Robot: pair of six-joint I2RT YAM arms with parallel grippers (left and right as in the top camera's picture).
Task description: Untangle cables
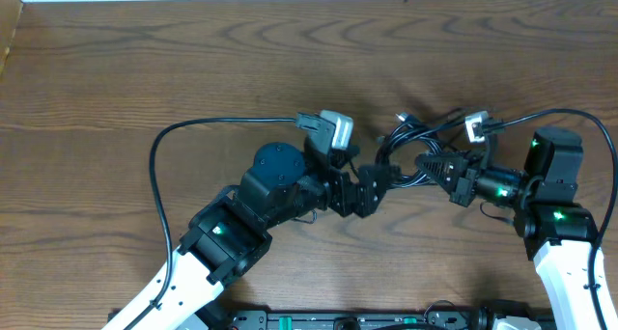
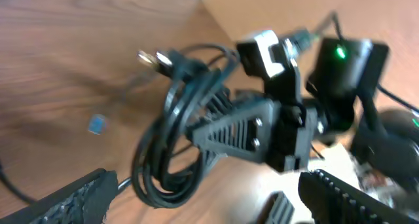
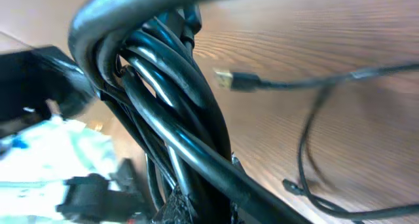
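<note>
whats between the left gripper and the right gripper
A coiled bundle of thin black cables, pinched in the right gripper, just ahead of the open left gripper; clearest in the left wrist view.

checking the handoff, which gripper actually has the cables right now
The right gripper, its jaws shut on the bundled cables. The left gripper stands wide open beside them, gripping nothing.

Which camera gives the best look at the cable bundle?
Left wrist: the whole cable bundle shows as a coil pinched by the right gripper. Overhead it is small, its loops hard to separate; right wrist shows mostly close-up strands.
</note>
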